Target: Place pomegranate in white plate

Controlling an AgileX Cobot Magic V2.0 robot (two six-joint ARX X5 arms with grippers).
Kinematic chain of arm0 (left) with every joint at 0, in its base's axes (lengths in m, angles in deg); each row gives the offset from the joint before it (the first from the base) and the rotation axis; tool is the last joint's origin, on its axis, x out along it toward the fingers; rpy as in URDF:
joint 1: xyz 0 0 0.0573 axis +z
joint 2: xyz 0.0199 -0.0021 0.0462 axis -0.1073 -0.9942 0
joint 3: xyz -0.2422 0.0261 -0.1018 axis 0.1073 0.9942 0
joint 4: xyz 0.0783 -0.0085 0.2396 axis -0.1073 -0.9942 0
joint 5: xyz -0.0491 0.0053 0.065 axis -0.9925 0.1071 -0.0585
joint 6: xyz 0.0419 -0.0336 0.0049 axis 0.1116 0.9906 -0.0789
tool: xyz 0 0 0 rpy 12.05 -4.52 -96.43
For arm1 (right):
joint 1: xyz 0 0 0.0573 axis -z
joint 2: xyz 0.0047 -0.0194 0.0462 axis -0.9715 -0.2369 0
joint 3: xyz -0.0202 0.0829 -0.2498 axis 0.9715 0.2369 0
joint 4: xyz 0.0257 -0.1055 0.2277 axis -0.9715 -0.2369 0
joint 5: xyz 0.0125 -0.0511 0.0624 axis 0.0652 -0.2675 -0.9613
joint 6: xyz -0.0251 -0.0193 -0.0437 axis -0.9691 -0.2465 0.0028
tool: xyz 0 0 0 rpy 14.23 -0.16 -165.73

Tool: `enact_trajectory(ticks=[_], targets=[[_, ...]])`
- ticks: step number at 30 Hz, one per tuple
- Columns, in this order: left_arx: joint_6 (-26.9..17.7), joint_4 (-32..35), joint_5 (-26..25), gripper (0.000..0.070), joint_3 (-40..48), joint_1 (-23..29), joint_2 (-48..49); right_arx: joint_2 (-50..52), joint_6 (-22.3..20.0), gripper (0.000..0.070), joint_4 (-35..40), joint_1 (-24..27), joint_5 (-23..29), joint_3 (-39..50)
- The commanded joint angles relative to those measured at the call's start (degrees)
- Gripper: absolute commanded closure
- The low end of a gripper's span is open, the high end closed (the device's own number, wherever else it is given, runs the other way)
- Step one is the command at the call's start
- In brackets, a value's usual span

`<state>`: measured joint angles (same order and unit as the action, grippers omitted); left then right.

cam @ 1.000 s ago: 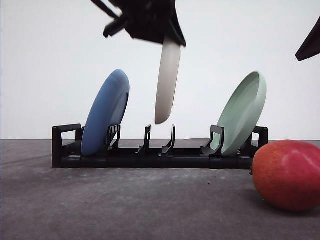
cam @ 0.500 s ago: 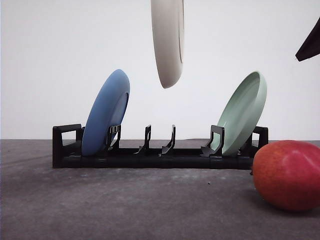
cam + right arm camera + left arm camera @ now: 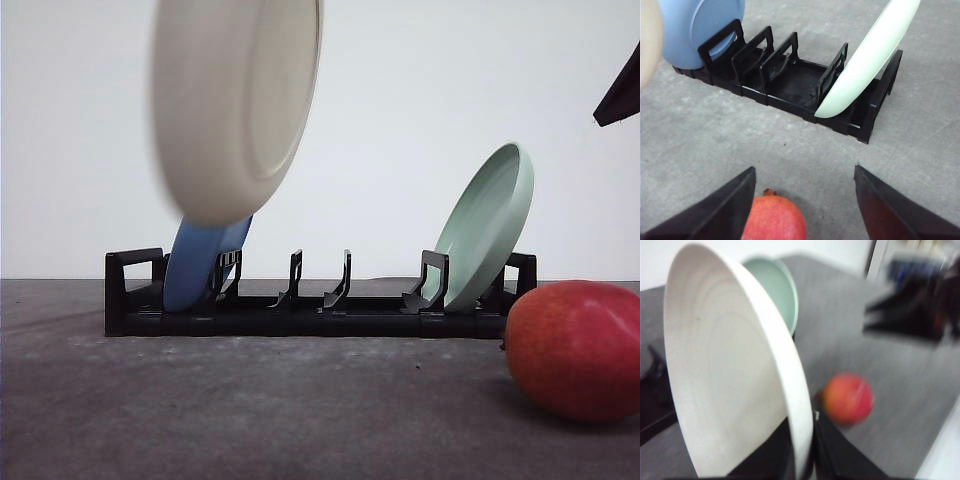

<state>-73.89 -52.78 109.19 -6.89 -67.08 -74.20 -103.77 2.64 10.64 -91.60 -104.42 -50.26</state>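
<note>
White plate (image 3: 235,105) has come up out of the rack (image 3: 320,300) and swung toward the camera, now upper left of frame, left gripper (image 3: 802,460) fingers clamped on its rim. Pomegranate (image 3: 575,350) sits lower right on the tabletop (image 3: 250,410); right gripper (image 3: 802,200) fingers spread above it. Plate needs setting down next.

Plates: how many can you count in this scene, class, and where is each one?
3. White plate held aloft by the left claw; blue plate and green plate stand in the rack.
</note>
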Motion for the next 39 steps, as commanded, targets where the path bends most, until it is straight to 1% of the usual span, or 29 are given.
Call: enact_trajectory(ticks=[1, 5, 10, 13, 16, 21, 25, 29, 30, 31, 33, 34, 36, 39], targets=[[-7.2, -1.7, 1.3, 0.0688, -0.2, -2.2, -1.6, -0.2, 0.0, 0.0307, 0.3, -0.2, 0.0, -0.9], [-15.1, -5.8, 4.6, 0.0688, -0.2, -4.9, -6.4, -0.2, 0.0, 0.0307, 0.1, -0.2, 0.0, -0.9], [-24.0, -5.7, 7.1, 0.0689, -0.3, -5.9, -15.1, -0.2, 0.0, 0.0307, -0.1, -0.2, 0.0, -0.9], [-27.5, -4.9, 8.3, 0.0689, -0.5, -6.0, -20.6, -0.2, 0.0, 0.0307, -0.3, -0.2, 0.0, -0.9], [-29.7, -3.9, 9.7, 0.0689, -0.8, -6.0, -25.5, -0.2, 0.0, 0.0307, -0.4, -0.2, 0.0, -0.9], [-30.8, -1.8, 12.0, 0.0688, -1.4, -6.0, -31.6, -0.2, -0.1, 0.0307, -0.4, -0.2, 0.0, -0.9], [-30.8, 1.7, 12.0, 0.0684, -1.4, -5.9, -35.1, -0.2, -0.1, 0.0307, -0.4, -0.2, 0.0, -0.9], [-30.8, 2.5, 12.0, 0.0664, -1.4, -6.0, -36.8, -0.2, -0.1, 0.0307, -0.4, -0.2, 0.0, -0.9], [-30.7, 2.5, 12.0, 0.0652, -1.4, -6.0, -36.9, -0.2, -0.1, 0.0307, -0.4, -0.2, 0.0, -0.9], [-30.5, 2.4, 12.0, 0.0617, -1.4, -6.0, -36.9, -0.2, -0.1, 0.0307, -0.4, -0.2, 0.0, -0.9], [-30.1, 2.4, 12.0, 0.0525, -1.4, -6.0, -36.9, -0.2, -0.1, 0.0307, -0.4, -0.2, 0.0, -0.9], [-29.8, 2.4, 12.0, 0.0491, -1.4, -6.0, -36.9, -0.2, -0.1, 0.0307, -0.4, -0.2, 0.0, -0.9], [-28.9, 2.1, 12.0, 0.0463, -1.5, -6.0, -36.9, -0.2, -0.1, 0.0307, -0.4, -0.2, 0.0, -0.9], [-27.6, 1.0, 12.0, 0.0449, -2.2, -5.9, -36.9, -0.2, -0.1, 0.0307, -0.4, -0.2, 0.0, -0.9]])
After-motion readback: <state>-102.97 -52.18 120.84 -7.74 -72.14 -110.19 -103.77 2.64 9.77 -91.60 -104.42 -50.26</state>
